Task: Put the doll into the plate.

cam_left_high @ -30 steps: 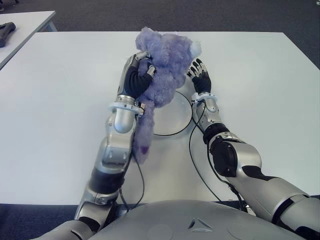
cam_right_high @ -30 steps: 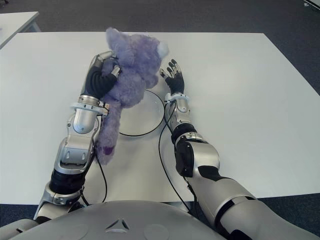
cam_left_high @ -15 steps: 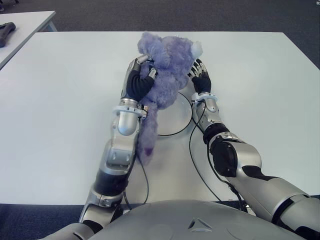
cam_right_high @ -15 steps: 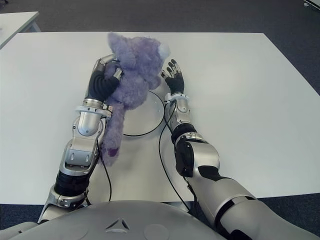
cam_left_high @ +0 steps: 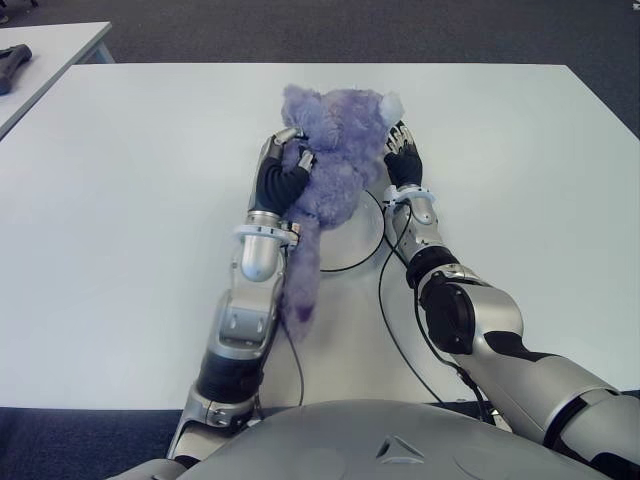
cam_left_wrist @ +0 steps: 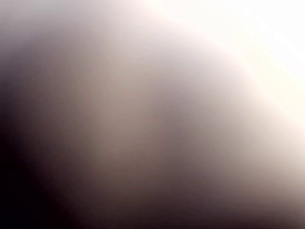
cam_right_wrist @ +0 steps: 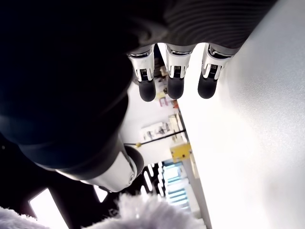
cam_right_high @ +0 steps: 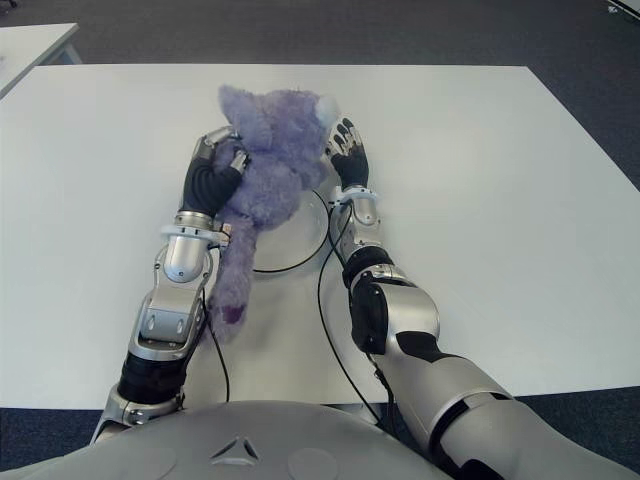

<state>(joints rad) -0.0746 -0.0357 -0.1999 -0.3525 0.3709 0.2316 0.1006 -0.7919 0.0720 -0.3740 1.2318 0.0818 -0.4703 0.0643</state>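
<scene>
A fluffy purple doll [cam_left_high: 335, 160] hangs over the white round plate [cam_left_high: 352, 240] in the middle of the white table [cam_left_high: 130, 200]. My left hand [cam_left_high: 283, 172] is shut on the doll's body from its left side, and the doll's long leg [cam_left_high: 300, 280] trails down along my left forearm. The doll hides most of the plate. My right hand [cam_left_high: 403, 157] shows just right of the doll's head, at the plate's right rim, fingers stretched out and holding nothing. The left wrist view is filled by a blur.
A second white table [cam_left_high: 45, 55] stands at the far left with a dark object [cam_left_high: 12, 62] on it. Black cables [cam_left_high: 385, 300] run from my wrists across the table toward my body. Dark carpet lies beyond the table's far edge.
My left hand has carried the doll lower and to the right, so it now sits further over the plate. The right hand has stayed in place.
</scene>
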